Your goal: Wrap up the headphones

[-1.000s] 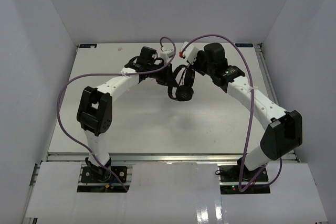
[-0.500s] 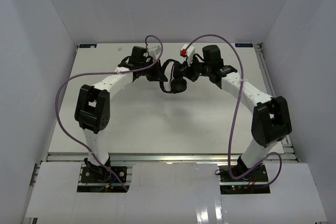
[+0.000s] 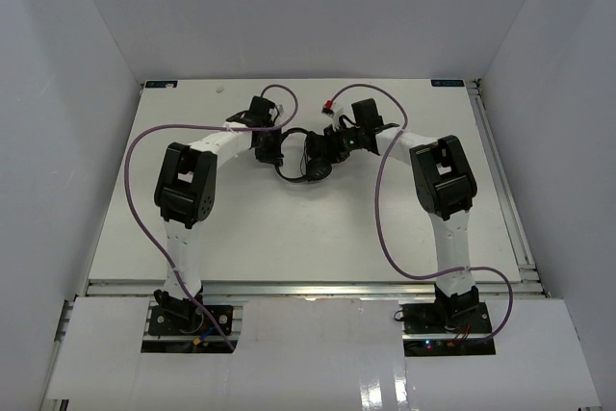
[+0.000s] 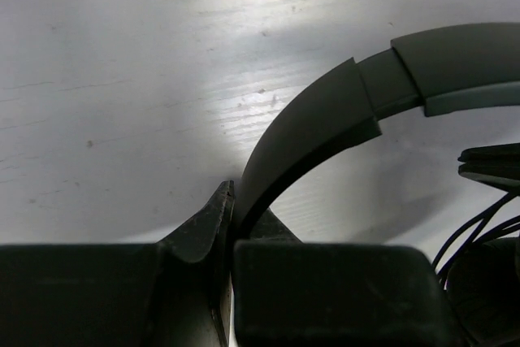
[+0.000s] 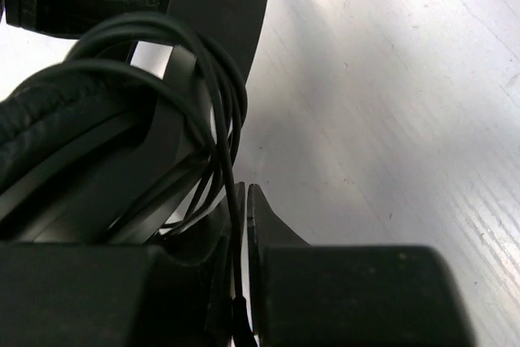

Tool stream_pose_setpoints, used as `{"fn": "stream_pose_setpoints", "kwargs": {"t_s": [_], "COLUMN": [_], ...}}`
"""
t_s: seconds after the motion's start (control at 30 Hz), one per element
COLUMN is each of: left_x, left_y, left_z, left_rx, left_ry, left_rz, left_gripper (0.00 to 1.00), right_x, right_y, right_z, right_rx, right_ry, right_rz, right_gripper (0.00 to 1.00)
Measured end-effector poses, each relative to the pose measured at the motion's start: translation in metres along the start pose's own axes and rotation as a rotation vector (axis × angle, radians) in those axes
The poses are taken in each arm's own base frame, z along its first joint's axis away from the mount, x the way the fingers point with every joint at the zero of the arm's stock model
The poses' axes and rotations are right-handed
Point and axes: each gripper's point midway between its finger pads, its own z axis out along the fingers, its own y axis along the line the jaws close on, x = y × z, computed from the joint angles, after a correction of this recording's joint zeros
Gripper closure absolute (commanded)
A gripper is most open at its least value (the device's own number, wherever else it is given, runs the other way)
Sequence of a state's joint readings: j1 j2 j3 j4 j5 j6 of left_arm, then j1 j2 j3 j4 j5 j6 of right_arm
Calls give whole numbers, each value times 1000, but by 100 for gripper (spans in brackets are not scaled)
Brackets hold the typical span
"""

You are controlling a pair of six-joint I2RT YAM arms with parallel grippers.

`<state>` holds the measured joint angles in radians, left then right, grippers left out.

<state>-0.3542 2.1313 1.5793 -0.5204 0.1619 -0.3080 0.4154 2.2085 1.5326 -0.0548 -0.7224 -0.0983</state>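
The black headphones (image 3: 306,158) sit at the middle back of the table, held between both grippers. My left gripper (image 3: 270,147) is shut on the thin arched headband (image 4: 325,111), which runs up and to the right out of its jaws (image 4: 231,225). My right gripper (image 3: 330,145) is shut on the thin black cord (image 5: 233,201), close beside a padded earcup (image 5: 57,132). Several turns of cord (image 5: 215,95) loop around the earcup arm. The cord also shows at the right edge of the left wrist view (image 4: 479,229).
The white table (image 3: 289,228) is walled by white panels on the left, back and right. Purple arm cables (image 3: 144,156) arc out from both arms over the table. Both elbows (image 3: 188,185) stand up beside the headphones.
Both arms have folded in, elbows swinging toward the middle. The grippers and the headphones have shifted slightly left and lower. Both grips are held.
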Motion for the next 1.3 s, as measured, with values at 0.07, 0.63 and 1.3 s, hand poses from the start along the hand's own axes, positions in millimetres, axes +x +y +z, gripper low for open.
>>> {"fn": "stream_pose_setpoints", "kwargs": {"t_s": [0.07, 0.63, 1.3], "left_x": [-3, -37, -76], "left_y": [5, 32, -4], "left_z": [0, 6, -29], "left_rx": [-35, -215, -84], "left_ry": [-10, -39, -89], "left_rz": [2, 17, 43], "left_gripper": [100, 38, 14], "right_x": [-1, 12, 15], "right_y": [-1, -27, -43], "right_z": [1, -12, -70], "right_rx": [-3, 76, 223], "right_ry": [-6, 2, 38], "right_rz": [15, 88, 75], "right_gripper": [82, 69, 13]}}
